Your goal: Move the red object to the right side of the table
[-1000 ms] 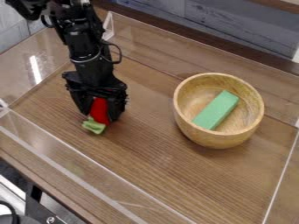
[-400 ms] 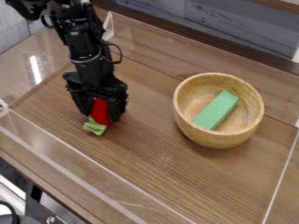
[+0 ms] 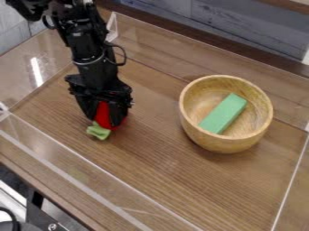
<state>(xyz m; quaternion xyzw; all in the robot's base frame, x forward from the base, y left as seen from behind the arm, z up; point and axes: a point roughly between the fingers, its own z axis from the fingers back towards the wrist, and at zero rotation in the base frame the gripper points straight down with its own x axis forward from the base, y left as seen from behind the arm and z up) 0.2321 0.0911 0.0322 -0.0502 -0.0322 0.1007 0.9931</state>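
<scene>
Only the fingers have visibly shifted since before — the gripper [image 3: 105, 115] straddles the red object [image 3: 105, 116] on the table's [image 3: 157, 171] left, jaws' closure unclear — carry rightward not begun.

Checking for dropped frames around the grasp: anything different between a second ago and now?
Only the fingers visibly shifted. The black tool points down over the small red egg-shaped toy fruit with its green leafy stem, fingers either side of it, at the same spot on the brown wood-grain table. The green block lies in the wooden bowl as before.
</scene>
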